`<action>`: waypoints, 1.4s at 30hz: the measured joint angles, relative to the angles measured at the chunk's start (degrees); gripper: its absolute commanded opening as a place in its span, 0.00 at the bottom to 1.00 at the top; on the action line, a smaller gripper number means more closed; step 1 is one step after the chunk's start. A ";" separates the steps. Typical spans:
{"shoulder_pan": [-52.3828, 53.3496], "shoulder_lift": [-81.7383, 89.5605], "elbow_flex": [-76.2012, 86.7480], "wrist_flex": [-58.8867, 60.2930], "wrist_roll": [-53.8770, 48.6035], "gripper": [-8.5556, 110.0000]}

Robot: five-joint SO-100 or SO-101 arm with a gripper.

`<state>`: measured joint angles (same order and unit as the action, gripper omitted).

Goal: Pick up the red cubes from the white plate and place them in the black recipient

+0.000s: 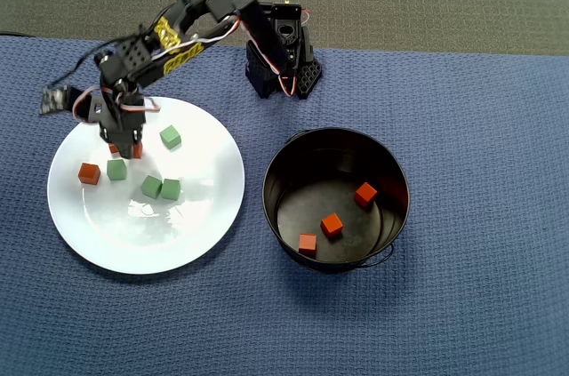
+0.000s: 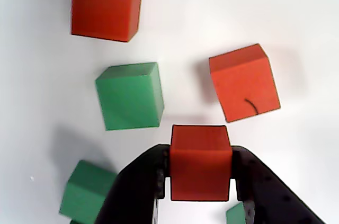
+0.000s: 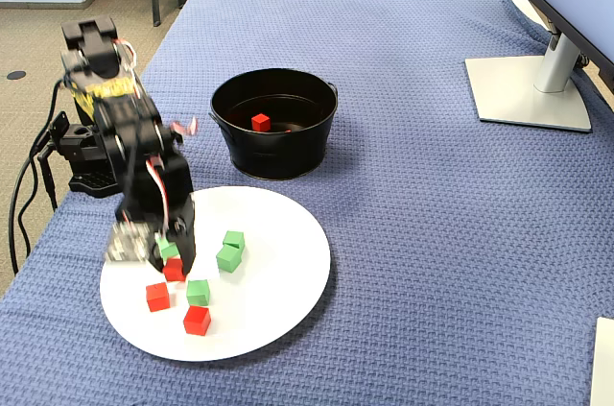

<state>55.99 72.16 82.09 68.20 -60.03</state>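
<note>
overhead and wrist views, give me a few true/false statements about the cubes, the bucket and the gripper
1. The black bucket holds three red cubes in the overhead view. True.
2. The gripper is open and empty. False: in the wrist view its jaws are closed on a red cube.
3. Four green cubes lie on the white plate in the overhead view. True.
4. A green cube lies in the bucket. False: only red ones show there.
5. The bucket stands on the plate. False: it stands beside it on the blue cloth.
</note>
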 measured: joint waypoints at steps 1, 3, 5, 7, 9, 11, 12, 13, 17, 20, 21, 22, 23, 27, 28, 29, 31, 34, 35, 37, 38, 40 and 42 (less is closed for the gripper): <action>-0.79 2.46 0.00 1.23 1.23 0.07; -3.25 8.26 0.44 2.46 4.22 0.07; -6.68 14.68 0.97 4.48 7.82 0.07; -10.90 20.92 1.58 6.50 11.60 0.07; -16.17 26.81 2.90 8.88 15.56 0.07; -22.68 31.38 4.48 9.32 20.04 0.07; -26.28 33.22 5.45 9.32 22.24 0.07; -29.97 34.80 6.42 9.32 24.96 0.07; -46.23 39.99 11.51 8.26 35.95 0.07; -58.45 42.63 15.73 7.21 42.19 0.20; -61.70 43.24 16.96 7.03 43.42 0.29; -64.69 43.77 17.75 6.94 44.30 0.33; -66.97 44.12 18.02 6.94 44.56 0.35; -66.62 44.56 16.52 9.23 43.68 0.35; -64.42 44.56 15.47 9.67 42.89 0.34; -61.44 44.56 14.33 10.02 42.10 0.34; -53.88 44.56 11.60 10.46 40.34 0.33; -40.52 43.86 10.02 10.46 35.33 0.32; -36.21 43.59 10.37 10.28 32.78 0.32; -27.86 43.07 12.83 7.73 27.51 0.31; -23.99 42.36 14.77 5.45 24.70 0.31; -17.23 40.43 19.34 -0.18 18.46 0.31; -11.78 37.35 23.03 -5.71 10.99 0.31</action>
<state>44.21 109.51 105.12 62.49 -49.04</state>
